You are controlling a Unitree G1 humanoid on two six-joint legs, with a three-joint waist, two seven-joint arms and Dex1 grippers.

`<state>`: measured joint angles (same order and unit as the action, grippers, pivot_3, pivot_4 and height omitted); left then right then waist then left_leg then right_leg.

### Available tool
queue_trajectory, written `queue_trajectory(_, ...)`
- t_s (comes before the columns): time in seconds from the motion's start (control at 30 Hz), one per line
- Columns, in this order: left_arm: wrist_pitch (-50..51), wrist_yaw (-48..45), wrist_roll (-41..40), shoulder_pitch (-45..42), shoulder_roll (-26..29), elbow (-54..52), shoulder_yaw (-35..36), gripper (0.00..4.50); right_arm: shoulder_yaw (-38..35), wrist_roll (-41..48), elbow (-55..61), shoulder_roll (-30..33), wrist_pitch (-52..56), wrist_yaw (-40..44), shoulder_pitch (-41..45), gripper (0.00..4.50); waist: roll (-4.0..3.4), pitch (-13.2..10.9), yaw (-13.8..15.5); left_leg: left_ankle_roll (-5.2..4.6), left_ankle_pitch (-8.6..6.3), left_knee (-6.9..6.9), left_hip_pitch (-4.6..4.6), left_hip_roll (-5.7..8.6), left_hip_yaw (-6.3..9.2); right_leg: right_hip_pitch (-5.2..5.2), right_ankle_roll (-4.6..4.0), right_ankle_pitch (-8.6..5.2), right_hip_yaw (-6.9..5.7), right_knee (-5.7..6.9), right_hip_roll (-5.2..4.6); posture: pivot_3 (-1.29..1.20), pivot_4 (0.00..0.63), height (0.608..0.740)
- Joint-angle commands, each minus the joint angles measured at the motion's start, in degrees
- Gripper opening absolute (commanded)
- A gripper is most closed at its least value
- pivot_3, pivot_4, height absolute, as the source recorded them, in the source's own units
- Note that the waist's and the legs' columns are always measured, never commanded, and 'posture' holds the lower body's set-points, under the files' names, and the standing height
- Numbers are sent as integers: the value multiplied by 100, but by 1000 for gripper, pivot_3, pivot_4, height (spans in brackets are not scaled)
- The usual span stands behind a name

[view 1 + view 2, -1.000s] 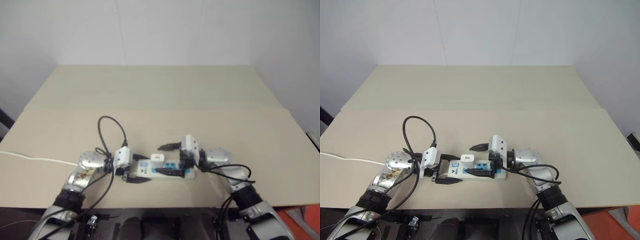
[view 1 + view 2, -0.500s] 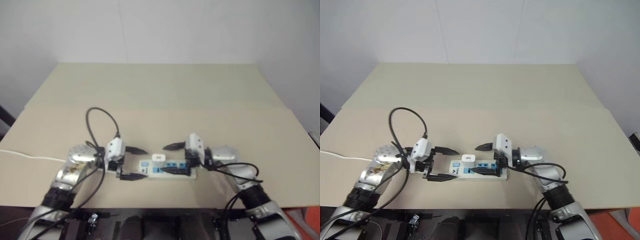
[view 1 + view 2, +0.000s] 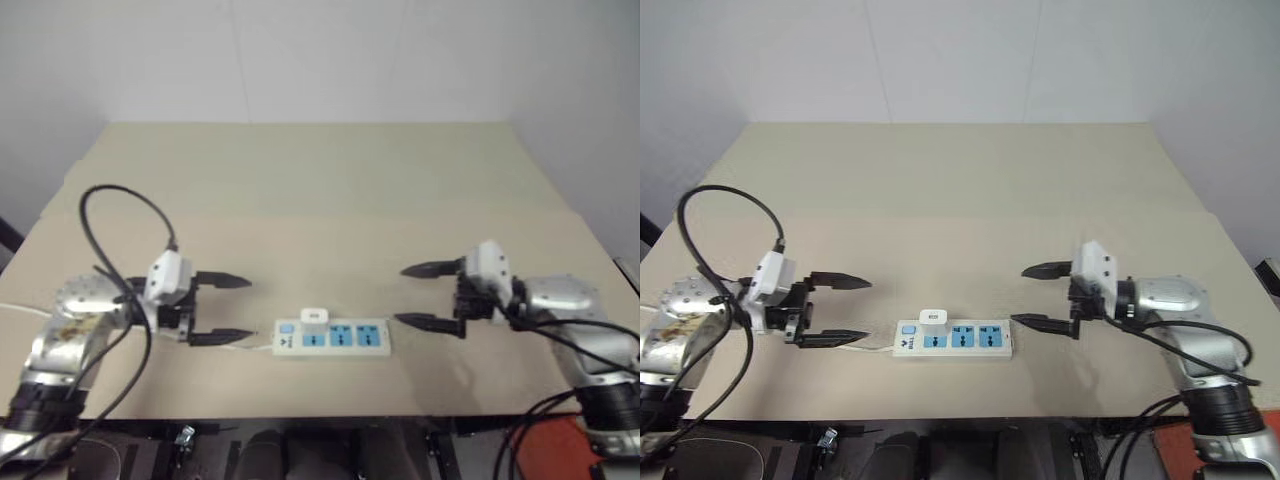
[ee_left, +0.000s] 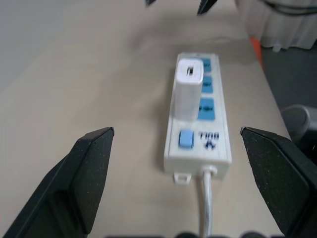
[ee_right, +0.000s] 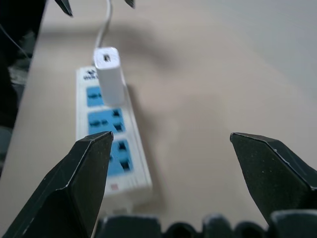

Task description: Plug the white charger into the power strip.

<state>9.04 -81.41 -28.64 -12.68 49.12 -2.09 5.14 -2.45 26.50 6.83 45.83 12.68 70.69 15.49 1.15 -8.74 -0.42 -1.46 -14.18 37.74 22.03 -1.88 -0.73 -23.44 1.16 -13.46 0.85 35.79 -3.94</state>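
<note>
The long flat white plastic power strip (image 3: 332, 338) with three blue socket faces lies near the front edge of the pale beige table (image 3: 320, 190), midway between the two grippers and touched by neither. Its long axis runs along the line from one gripper to the other; the small bluish switch (image 4: 185, 139) and the thin white cord (image 4: 208, 208) sit at the end facing the left gripper (image 3: 220, 308), while the free end faces the right gripper (image 3: 430, 295). The small white rounded block charger (image 3: 314, 316) stands upright at the switch end, on or just behind the blue face nearest the switch; whether its prongs are fully home cannot be told, though in the left wrist view it looks square to the strip, not tilted. Both pairs of black fingers are spread wide and hold nothing; each gripper hangs above the table, well apart from its end of the strip, pointing inward toward the other. Judgement: the insertion appears done, or nearly so, and the step in hand is release and check. To do it well, the arms should clear without brushing cord or charger. If seating is doubtful, one set of fingers should steady the strip at its free end while the other presses straight down on the charger's top, along its upright axis, avoiding side load that could rock it out. Beyond the strip the table runs back to a plain white wall (image 3: 320, 60).
</note>
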Motion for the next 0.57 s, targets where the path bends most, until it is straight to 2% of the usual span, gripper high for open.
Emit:
queue_trajectory(0.03, 78, -32, -135, 203, 249, -245, 349, 4468, -426, 263, 256, 291, 106, 163, -231, 4500, -1, -12, 3, 0, 0, -1, 0, -1, 0, 0, 0, 0, 0, -2, 0, 0, 150, 740)
queue_trajectory(0.2, 230, 10, -256, 473, 352, -412, 523, 4468, -688, 305, 367, 527, 171, 131, -544, 4500, 0, -30, 12, 0, 0, 0, -1, 1, -2, 1, 1, 0, 0, -1, -4, 0, 150, 740)
queue_trajectory(0.57, 301, 31, -240, 499, 309, -546, 458, 4468, -727, 240, 469, 545, 218, 6, -645, 4500, 0, -41, 21, 1, 0, 0, -1, 0, -6, 1, 1, 0, 3, 0, -2, 0, 150, 740)
